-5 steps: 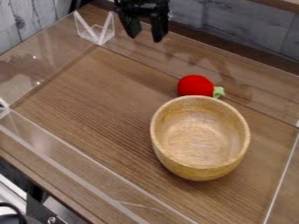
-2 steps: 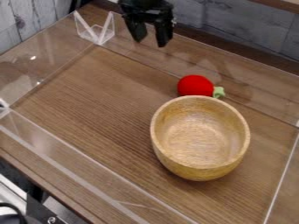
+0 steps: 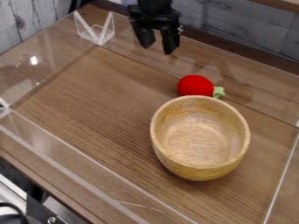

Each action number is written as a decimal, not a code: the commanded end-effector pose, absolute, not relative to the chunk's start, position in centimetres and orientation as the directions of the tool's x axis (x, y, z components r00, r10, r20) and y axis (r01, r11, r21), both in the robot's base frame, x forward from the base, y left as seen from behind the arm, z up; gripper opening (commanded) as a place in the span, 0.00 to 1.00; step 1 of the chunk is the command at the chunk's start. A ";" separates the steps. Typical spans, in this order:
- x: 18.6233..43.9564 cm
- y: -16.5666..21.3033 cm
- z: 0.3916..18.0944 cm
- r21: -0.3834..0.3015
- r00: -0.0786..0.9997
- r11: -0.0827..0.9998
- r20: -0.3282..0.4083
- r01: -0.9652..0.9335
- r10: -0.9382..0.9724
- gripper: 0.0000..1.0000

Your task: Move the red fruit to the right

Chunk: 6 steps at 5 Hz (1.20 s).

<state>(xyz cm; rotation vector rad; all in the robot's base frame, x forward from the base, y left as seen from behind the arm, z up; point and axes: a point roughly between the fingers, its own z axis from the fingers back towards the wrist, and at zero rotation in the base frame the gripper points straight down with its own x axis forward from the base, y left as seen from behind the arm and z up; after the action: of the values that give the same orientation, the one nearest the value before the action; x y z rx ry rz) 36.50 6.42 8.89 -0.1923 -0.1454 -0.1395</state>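
The red fruit is a small bright red toy strawberry with a green tip on its right side. It lies on the wooden table, touching or almost touching the far rim of the wooden bowl. My black gripper hangs at the top of the view, pointing down, up and to the left of the fruit and apart from it. Its two fingers stand open with nothing between them.
A clear plastic wall runs around the wooden table surface. A folded clear corner piece stands at the back left, just left of the gripper. A grey plank wall lies behind.
The gripper has shifted a little to the right and slightly lower, toward the fruit. Fruit and bowl have not moved.
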 end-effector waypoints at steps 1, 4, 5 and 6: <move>37.8 6.7 12.4 -0.136 0.945 0.959 0.253 0.248 -0.208 1.00; 35.4 12.5 11.0 -0.082 0.940 0.966 0.264 0.246 -0.217 1.00; 35.4 12.8 11.9 -0.066 0.941 0.972 0.273 0.226 -0.201 1.00; 35.7 12.8 12.5 -0.058 0.944 0.977 0.274 0.206 -0.182 1.00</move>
<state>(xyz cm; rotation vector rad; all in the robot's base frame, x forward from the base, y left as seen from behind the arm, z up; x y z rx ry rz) 34.82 12.39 8.58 -0.1475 -0.1712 -0.1817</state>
